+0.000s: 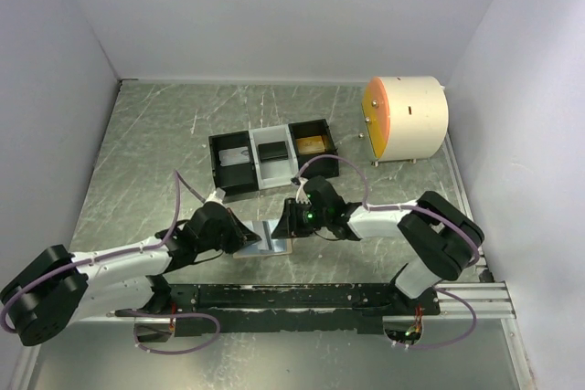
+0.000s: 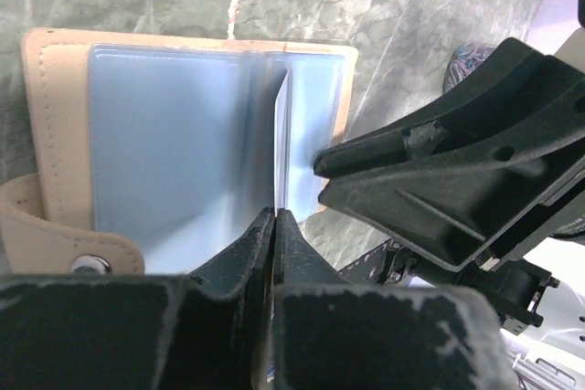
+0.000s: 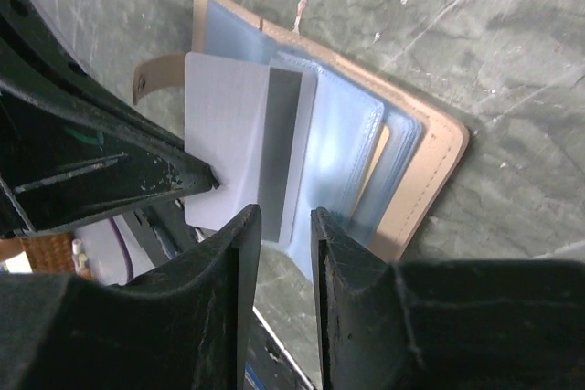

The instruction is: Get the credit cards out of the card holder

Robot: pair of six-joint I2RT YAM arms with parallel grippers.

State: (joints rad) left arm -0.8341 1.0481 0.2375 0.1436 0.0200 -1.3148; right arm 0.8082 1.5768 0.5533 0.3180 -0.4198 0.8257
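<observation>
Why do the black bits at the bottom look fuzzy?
Left wrist: the left pincer, pinching a credit card, sits near the lens, the card holder looks sharp; right wrist: the right pincer, part open, sits near the lens too; top external: everything crisp, evenly lit.

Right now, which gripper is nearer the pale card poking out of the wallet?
Left: the left gripper pinches the card itself; the right gripper sits open just beside its edge.

Grey marbled tabletop (image 1: 164,134). Both arms angled inward. Left hand (image 1: 245,237) and right hand (image 1: 285,222) close together over open card holder (image 1: 271,246), pale face up. Behind it, three-compartment tray (image 1: 216,163): greyish card (image 1: 236,156) in left black bin, black card (image 1: 272,149) in white middle, gold card (image 1: 312,143) in right. White drum (image 1: 407,119) with orange face, far right.
</observation>
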